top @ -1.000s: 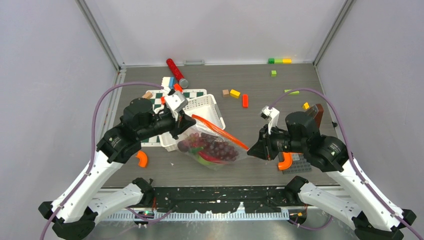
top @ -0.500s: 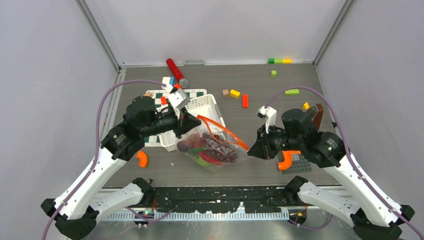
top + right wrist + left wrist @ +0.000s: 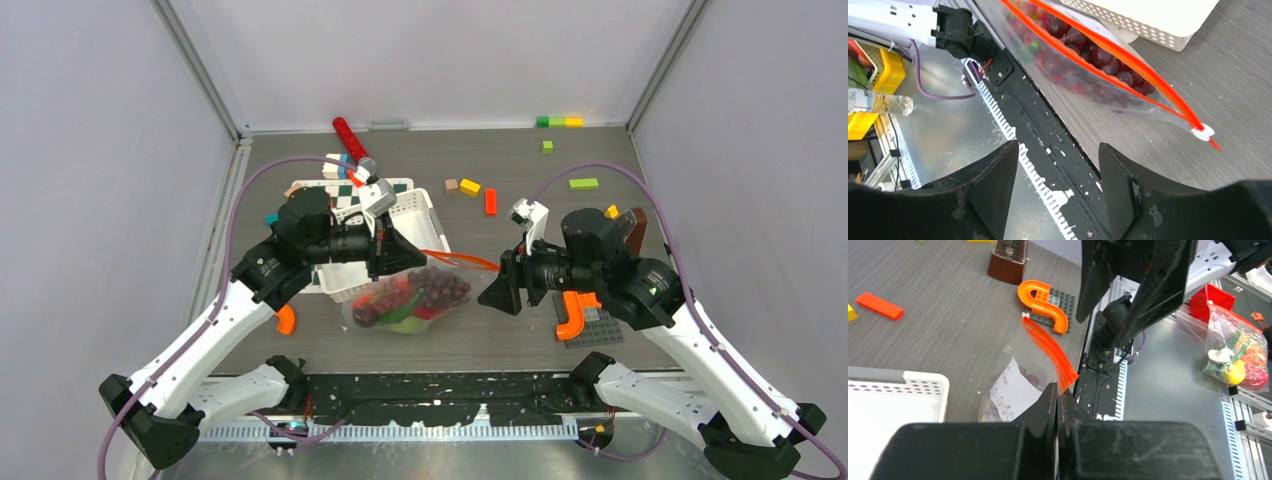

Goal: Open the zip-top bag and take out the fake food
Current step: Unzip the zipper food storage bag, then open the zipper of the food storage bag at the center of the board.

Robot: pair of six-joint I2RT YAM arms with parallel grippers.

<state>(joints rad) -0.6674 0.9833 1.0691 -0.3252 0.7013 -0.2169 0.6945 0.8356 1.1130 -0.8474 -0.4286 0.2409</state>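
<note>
Clear plastic zip-top bag (image 3: 432, 272), orange zip strip (image 3: 462, 261) uppermost, hanging just in front of the white basket (image 3: 418, 208) over the bench (image 3: 520, 160); fake food (image 3: 405, 300) all inside, none removed; whether the zip is parted cannot be told. Left end effector (image 3: 1058, 392): pressed together, pinching the bag's top corner at the strip's end, arm raised. Right end effector (image 3: 1058, 160): spread, empty, near the strip's free end and white tab (image 3: 1202, 133), not touching; opening and emptying judged outstanding
</note>
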